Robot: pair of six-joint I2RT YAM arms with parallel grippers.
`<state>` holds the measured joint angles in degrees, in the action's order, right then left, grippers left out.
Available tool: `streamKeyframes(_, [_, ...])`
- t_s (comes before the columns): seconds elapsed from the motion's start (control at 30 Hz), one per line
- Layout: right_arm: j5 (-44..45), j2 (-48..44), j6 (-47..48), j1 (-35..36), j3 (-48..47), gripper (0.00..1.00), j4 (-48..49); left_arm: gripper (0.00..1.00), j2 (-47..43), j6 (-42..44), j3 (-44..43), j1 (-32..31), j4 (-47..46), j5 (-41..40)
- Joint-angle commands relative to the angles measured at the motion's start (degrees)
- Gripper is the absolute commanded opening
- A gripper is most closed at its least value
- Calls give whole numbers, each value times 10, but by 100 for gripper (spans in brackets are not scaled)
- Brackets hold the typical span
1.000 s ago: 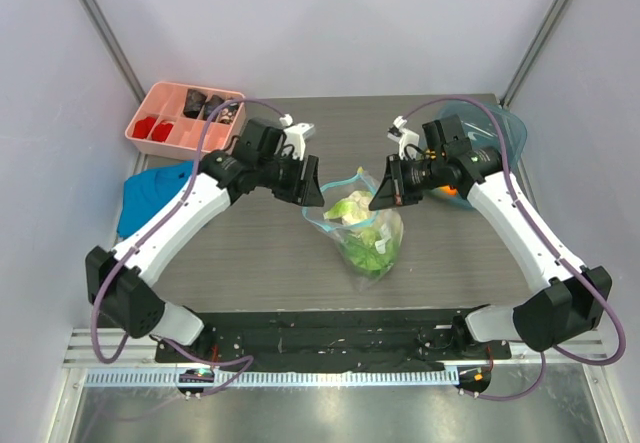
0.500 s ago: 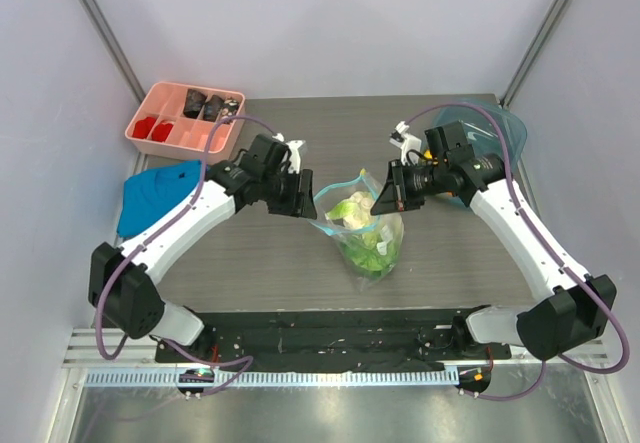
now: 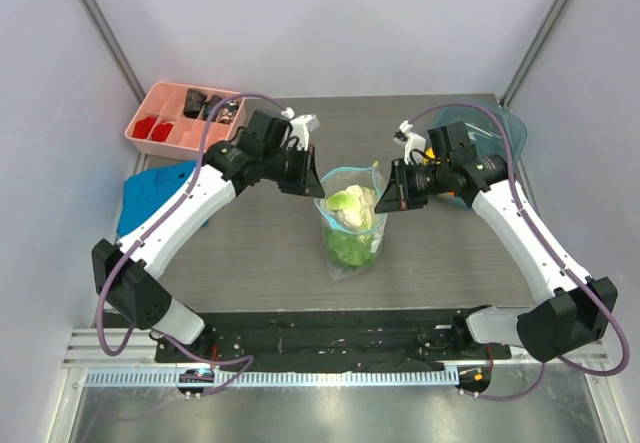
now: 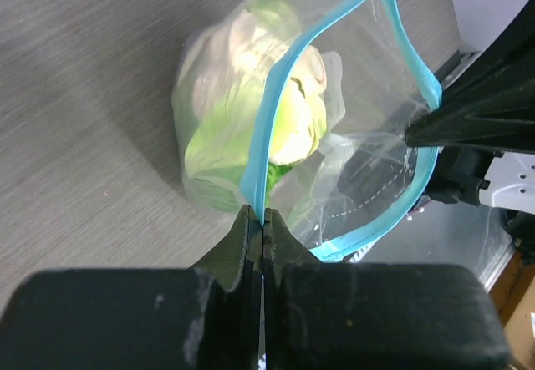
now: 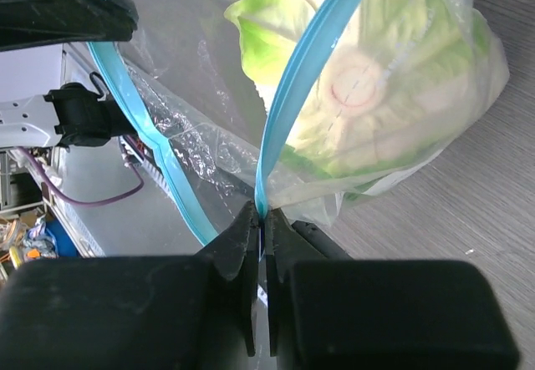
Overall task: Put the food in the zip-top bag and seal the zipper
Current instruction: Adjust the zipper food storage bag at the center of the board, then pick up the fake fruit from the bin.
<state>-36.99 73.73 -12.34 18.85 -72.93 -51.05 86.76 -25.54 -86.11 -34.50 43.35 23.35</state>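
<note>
Jaws pinch zipper [image 4: 266, 128]: left gripper [image 4: 262, 220], right gripper [image 5: 262, 215]; cabbage [image 5: 376, 94] in bag [image 4: 368, 161]

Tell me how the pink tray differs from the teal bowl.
The pink tray is opaque, rectangular and split into compartments; the teal bowl is see-through and rounded. The tray sits back left; the bowl sits back right, partly hidden by the right arm. Both stand at the table's far end.
</note>
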Motion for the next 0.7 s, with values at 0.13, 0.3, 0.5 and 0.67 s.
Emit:
streamKeyframes(0.13, [8,-1,35,-47,-46,54,-2,0,-6,23,-4,0,12,42])
streamKeyframes(0.3, [-40,24,114,-181,-78,84,-38,0,-10,26,-9,0,9,45])
streamKeyframes(0.5, [48,114,265,-265,-118,88,-60,0,-10,27,-12,0,7,49])
streamKeyframes(0.67, [133,195,348,-265,-132,87,-21,0,-11,23,-4,0,0,51])
